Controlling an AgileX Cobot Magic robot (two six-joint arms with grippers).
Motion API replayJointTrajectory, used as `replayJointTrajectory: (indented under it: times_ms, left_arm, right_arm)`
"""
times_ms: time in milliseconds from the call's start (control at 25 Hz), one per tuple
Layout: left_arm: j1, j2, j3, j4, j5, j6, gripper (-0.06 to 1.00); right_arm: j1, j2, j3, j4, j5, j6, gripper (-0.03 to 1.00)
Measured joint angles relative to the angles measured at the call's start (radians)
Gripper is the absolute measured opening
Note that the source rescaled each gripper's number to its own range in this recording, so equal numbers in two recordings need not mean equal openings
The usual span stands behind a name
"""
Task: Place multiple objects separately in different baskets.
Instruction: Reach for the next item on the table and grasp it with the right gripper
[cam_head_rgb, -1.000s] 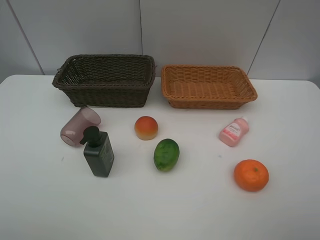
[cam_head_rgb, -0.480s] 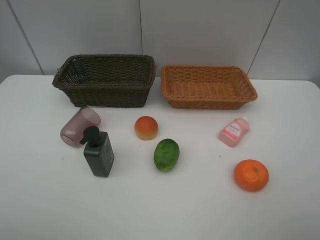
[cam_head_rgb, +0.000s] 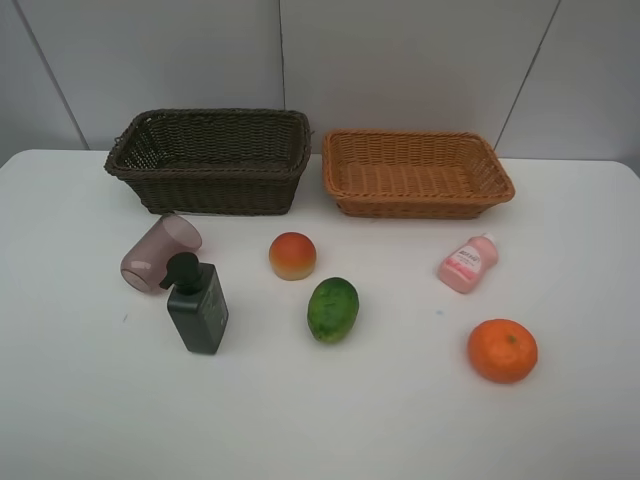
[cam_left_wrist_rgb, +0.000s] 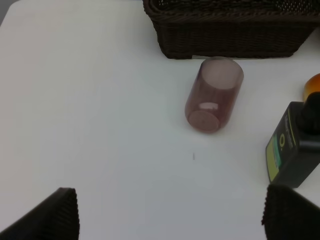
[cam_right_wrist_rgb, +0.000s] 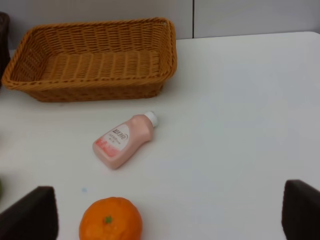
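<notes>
Left tool (cam_left_wrist_rgb: 167, 214) wide, empty. On the table (cam_head_rgb: 80, 400), L to R: pink cup (cam_head_rgb: 160, 250) (on its side), pump btl (cam_head_rgb: 198, 308) upright, peach (cam_head_rgb: 292, 255), green fruit (cam_head_rgb: 332, 309), small pink btl (cam_head_rgb: 467, 263), orange (cam_head_rgb: 502, 350); dark basket (cam_head_rgb: 210, 188) & light basket (cam_head_rgb: 415, 205) behind. Right tool (cam_right_wrist_rgb: 166, 212) wide, empty.

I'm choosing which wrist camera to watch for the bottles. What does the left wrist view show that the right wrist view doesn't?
Only left wrist: the pink cup on its side and the dark pump bottle. Only right wrist: the light basket, the small pink bottle and the orange. Both: the white table, and an open claw each: left claw, right claw.
</notes>
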Motion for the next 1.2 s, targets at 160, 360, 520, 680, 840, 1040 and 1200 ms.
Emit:
replayJointTrajectory:
  times_ms: [160,360,520,680,840,1040,1200]
  left_arm:
    - [0.000,0.000,0.000,0.000,0.000,0.000,0.91]
    - [0.000,0.000,0.000,0.000,0.000,0.000,0.91]
    - [0.000,0.000,0.000,0.000,0.000,0.000,0.91]
    - [0.000,0.000,0.000,0.000,0.000,0.000,0.91]
    - [0.000,0.000,0.000,0.000,0.000,0.000,0.91]
    - [0.000,0.000,0.000,0.000,0.000,0.000,0.91]
    - [0.000,0.000,0.000,0.000,0.000,0.000,0.91]
  right_arm:
    - [0.000,0.000,0.000,0.000,0.000,0.000,0.95]
    - [0.000,0.000,0.000,0.000,0.000,0.000,0.95]
    - [0.000,0.000,0.000,0.000,0.000,0.000,0.95]
    - [0.000,0.000,0.000,0.000,0.000,0.000,0.95]
    - [0.000,0.000,0.000,0.000,0.000,0.000,0.95]
    - [0.000,0.000,0.000,0.000,0.000,0.000,0.95]
    - [0.000,0.000,0.000,0.001,0.000,-0.008,0.95]
